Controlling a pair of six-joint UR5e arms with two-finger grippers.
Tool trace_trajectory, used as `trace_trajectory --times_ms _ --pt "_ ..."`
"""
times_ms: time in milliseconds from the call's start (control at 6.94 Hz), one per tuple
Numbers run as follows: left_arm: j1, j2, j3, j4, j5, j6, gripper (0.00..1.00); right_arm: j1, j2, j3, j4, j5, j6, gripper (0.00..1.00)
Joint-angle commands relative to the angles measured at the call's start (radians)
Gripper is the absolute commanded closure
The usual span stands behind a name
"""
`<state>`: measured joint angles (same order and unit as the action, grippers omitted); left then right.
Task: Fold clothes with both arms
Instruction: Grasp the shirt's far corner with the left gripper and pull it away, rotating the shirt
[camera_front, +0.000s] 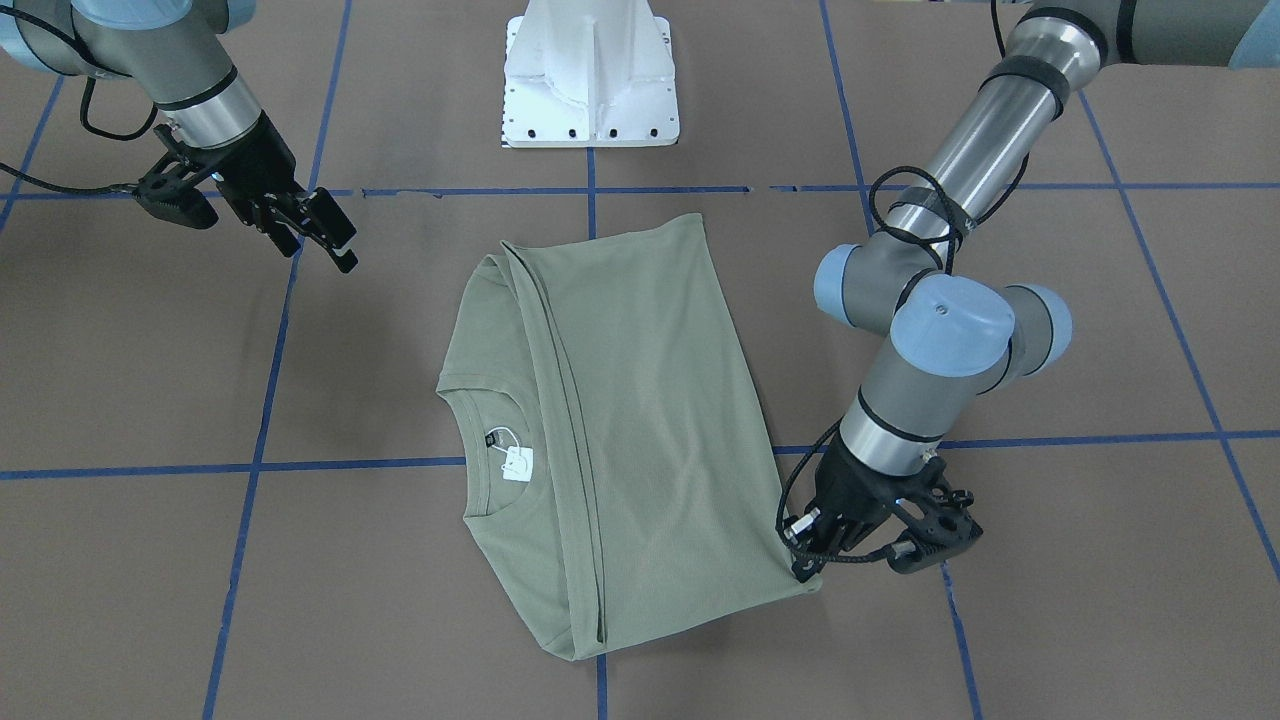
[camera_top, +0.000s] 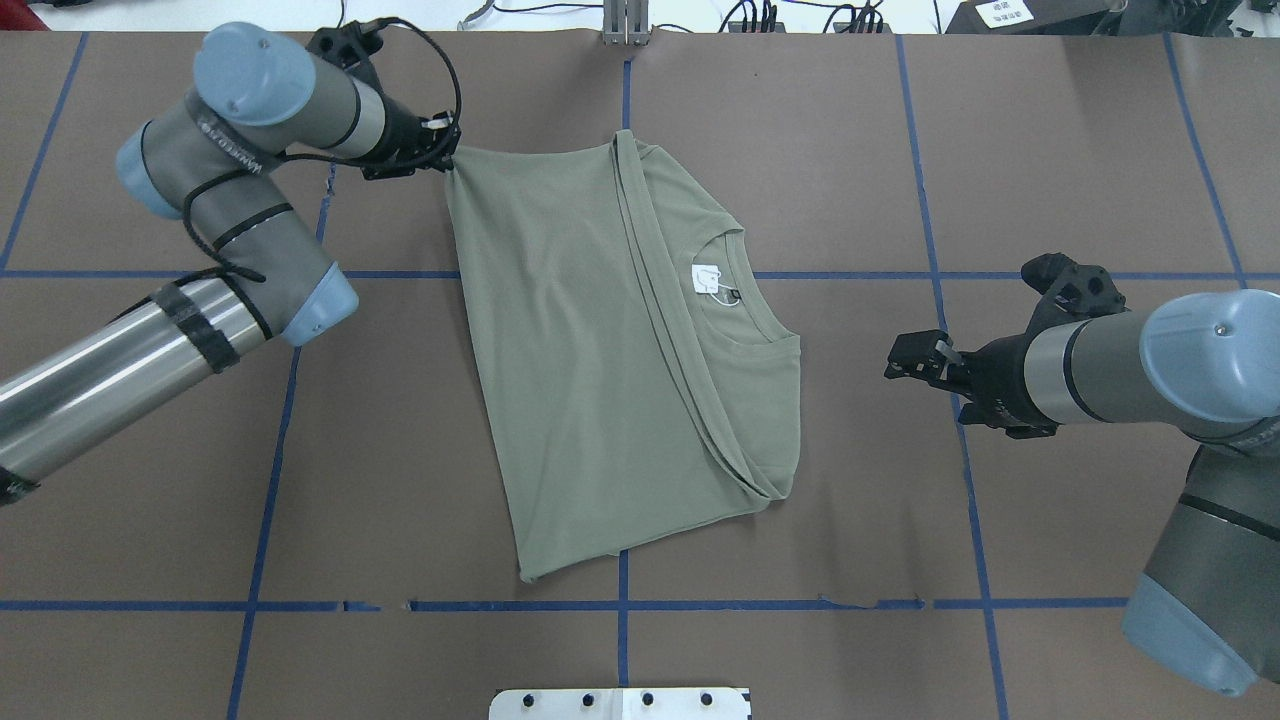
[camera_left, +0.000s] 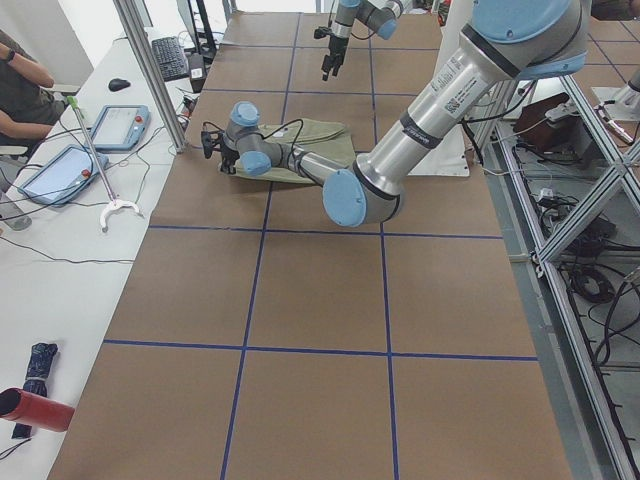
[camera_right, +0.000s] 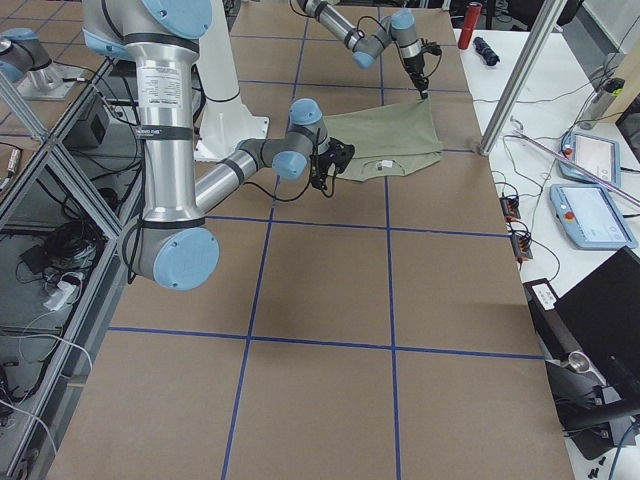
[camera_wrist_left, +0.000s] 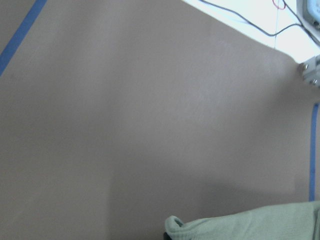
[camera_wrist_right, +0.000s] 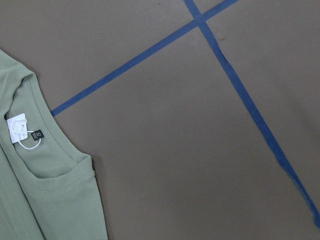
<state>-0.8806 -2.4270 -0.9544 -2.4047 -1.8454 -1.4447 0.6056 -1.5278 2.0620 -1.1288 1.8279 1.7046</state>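
Shirt (camera_top: 580, 330) lies flat mid-counter (camera_top: 1050, 150), one side already folded over. Left pincer (camera_top: 445, 158) pinches its 11 o'clock corner, probably to drag the shirt straight. Right pincer (camera_top: 897, 360) hangs parted at 3 o'clock, off the cloth.

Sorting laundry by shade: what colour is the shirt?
The shirt is plain sage green, clearest in the overhead exterior view.

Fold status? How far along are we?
Done: the sage-green long-sleeved knit shirt has one side folded over its middle; no sleeve sticks out. In hand: the left hand pinches its far corner. The right hand hangs open, clear of the cloth. Left: at least a crosswise fold; the white collar tag lies exposed.
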Motion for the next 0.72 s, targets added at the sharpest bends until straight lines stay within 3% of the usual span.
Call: trace_trajectory --times_ms 0,288,432,576 --pt "-0.006 -0.067 0.137 -0.08 0.028 -0.009 1.0 -0.003 0.064 -0.035 0.0 -0.002 0.004 0.0" --pt "-0.008 -0.135 0.241 -0.135 0.028 -0.013 0.98 -0.017 0.108 -0.061 -0.003 -0.004 0.007 0.0" --pt "-0.018 -0.133 0.234 -0.136 0.017 -0.005 0.53 -0.023 0.188 -0.131 -0.02 0.002 0.001 0.0" --pt "-0.024 -0.074 0.123 -0.129 -0.023 -0.003 0.49 -0.047 0.289 -0.182 -0.107 0.002 -0.008 0.0"
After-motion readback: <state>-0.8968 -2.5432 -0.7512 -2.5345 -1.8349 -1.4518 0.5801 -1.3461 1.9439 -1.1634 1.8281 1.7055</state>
